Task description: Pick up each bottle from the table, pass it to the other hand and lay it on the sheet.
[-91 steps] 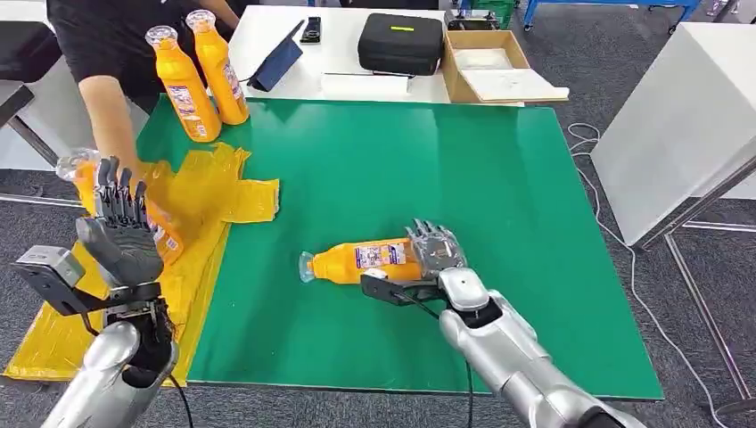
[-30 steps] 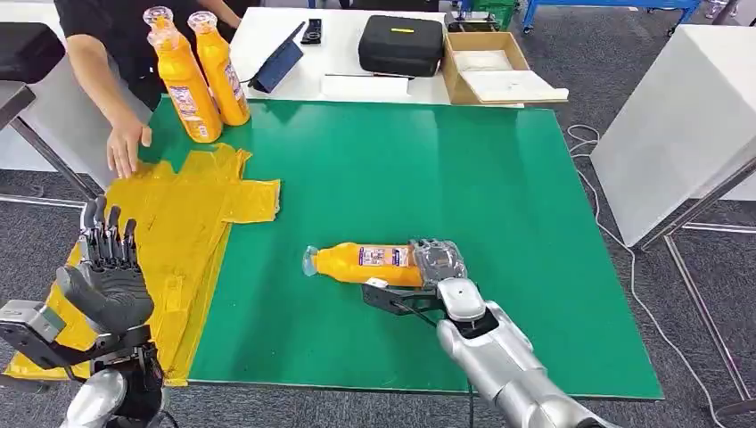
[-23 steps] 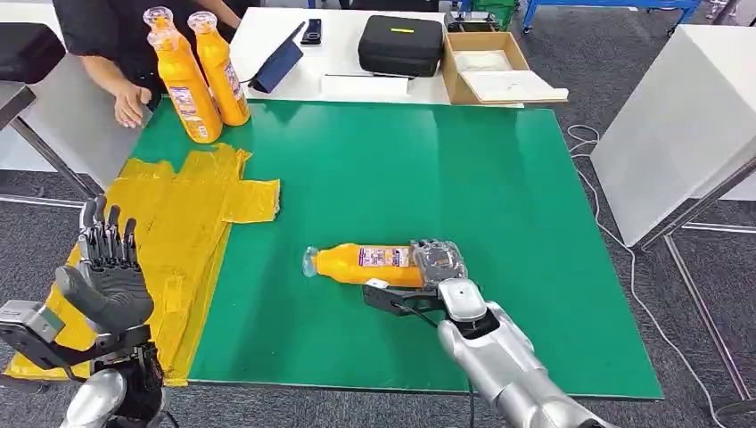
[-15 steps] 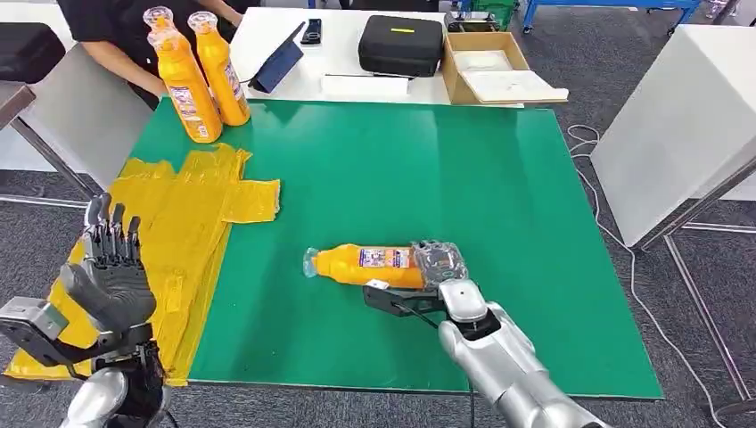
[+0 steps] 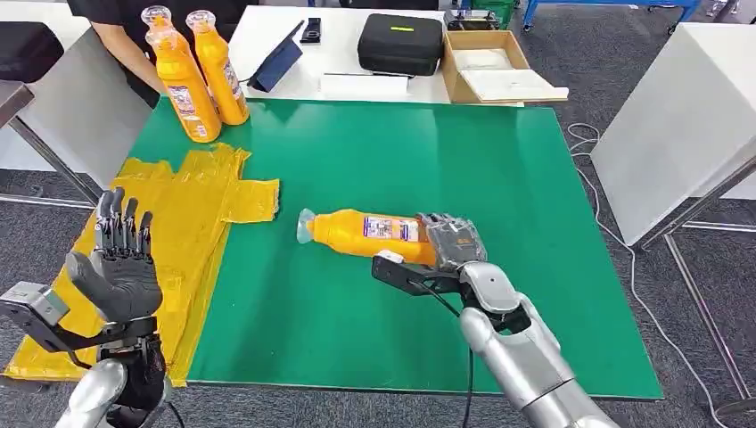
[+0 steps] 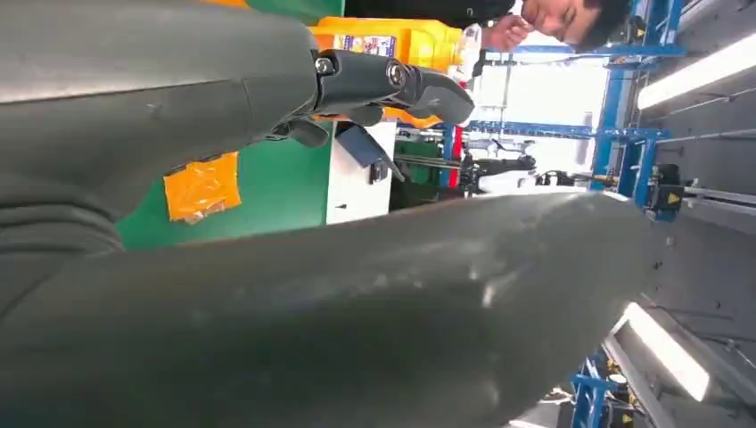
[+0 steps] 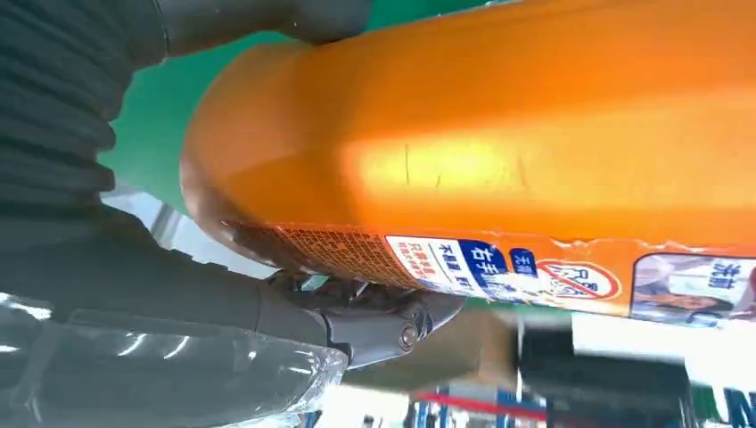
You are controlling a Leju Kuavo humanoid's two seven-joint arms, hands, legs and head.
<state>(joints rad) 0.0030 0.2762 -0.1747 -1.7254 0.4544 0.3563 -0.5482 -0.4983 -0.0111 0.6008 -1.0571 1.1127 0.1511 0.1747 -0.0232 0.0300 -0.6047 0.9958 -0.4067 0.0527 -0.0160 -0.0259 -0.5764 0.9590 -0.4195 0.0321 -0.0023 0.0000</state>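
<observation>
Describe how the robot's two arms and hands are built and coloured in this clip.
Both arms are smooth silver shells. The left hand and right hand are dark grey with darker fingers and a ribbed grey cover behind them. A black bracket juts from each wrist, the left one carrying a small grey box. Black cables run along both forearms.

held bottle [image 7: 499,152], label with blue Chinese characters, red prohibition sign

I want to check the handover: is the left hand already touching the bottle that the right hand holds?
No, the left hand is raised with fingers apart over the yellow sheet, far from the orange bottle that the right hand grips.
</observation>
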